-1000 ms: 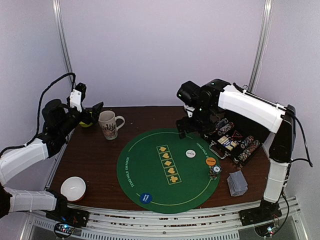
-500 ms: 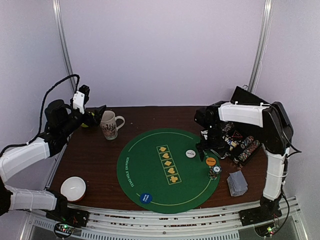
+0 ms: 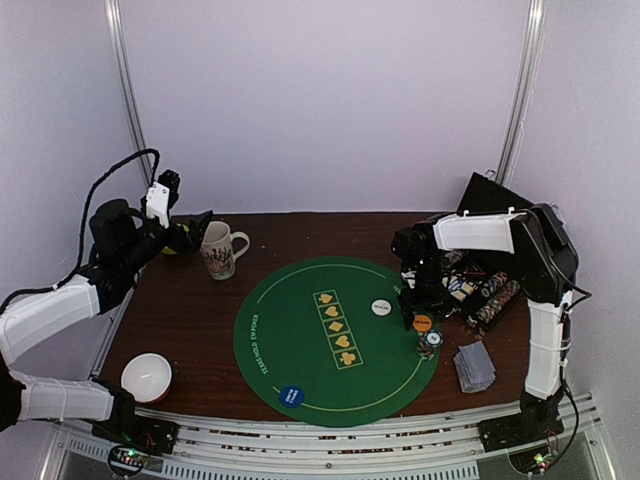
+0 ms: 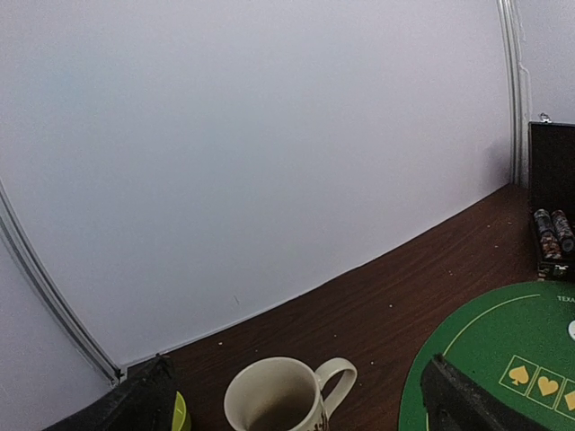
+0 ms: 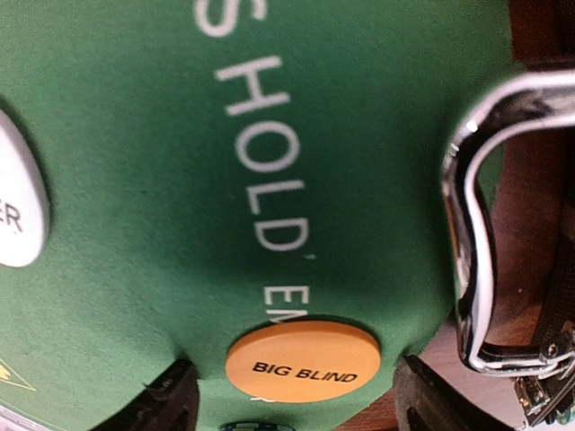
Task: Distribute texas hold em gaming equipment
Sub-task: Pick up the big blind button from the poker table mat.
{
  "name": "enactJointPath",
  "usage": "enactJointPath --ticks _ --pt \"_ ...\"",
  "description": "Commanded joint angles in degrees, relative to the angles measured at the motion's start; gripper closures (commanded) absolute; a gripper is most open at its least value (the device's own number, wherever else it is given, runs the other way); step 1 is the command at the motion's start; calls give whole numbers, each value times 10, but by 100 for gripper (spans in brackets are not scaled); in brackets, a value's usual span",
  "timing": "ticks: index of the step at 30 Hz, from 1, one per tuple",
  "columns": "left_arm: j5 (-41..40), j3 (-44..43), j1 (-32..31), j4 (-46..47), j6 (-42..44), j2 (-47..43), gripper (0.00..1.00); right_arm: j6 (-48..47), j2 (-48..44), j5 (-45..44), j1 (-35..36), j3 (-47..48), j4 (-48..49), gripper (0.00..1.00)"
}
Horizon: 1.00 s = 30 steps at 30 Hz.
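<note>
An orange "BIG BLIND" disc (image 5: 302, 361) lies at the right edge of the round green felt mat (image 3: 300, 340). My right gripper (image 5: 296, 395) is open and low over it, with one finger (image 5: 166, 400) on each side of the disc. The disc also shows in the top view (image 3: 421, 323). A white disc (image 3: 380, 307) lies left of it. A small chip stack (image 3: 430, 343) stands just in front. A blue disc (image 3: 291, 395) lies at the mat's near edge. Grey-blue cards (image 3: 474, 366) lie on the table at the right. My left gripper (image 3: 190, 232) is open and empty beside the mug.
An open chip case (image 3: 470, 285) stands right of the mat, and its metal handle (image 5: 472, 224) is close to my right fingers. A patterned white mug (image 4: 278, 395) stands at the back left beside a green bowl (image 3: 172, 247). A white bowl (image 3: 147, 376) sits near left.
My right arm has swung from the back of the table down to the mat's right edge, over the orange disc. My left gripper has turned slightly toward the mug.
</note>
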<state>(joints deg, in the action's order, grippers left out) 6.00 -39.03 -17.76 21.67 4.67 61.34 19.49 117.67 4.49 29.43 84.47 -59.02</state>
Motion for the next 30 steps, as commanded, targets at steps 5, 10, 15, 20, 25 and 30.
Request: enactJointPath --ticks 5,10,15,20,25,30 --pt "1 -9 -3 14 10 -3 2 14 24 -49 -1 -13 21 40" --pt "4 -9 -3 13 10 -3 2 14 14 -51 5 -13 17 50" --pt "4 -9 -3 14 10 -4 2 12 2 -59 15 10 -1 54" --pt "8 -9 -3 16 9 -5 2 4 -25 -66 31 42 -18 54" --pt "33 -10 -3 21 -1 -9 2 -18 -57 -74 64 99 -19 57" --pt "118 -49 -3 -3 -77 6 3 -54 -78 -106 146 177 43 56"
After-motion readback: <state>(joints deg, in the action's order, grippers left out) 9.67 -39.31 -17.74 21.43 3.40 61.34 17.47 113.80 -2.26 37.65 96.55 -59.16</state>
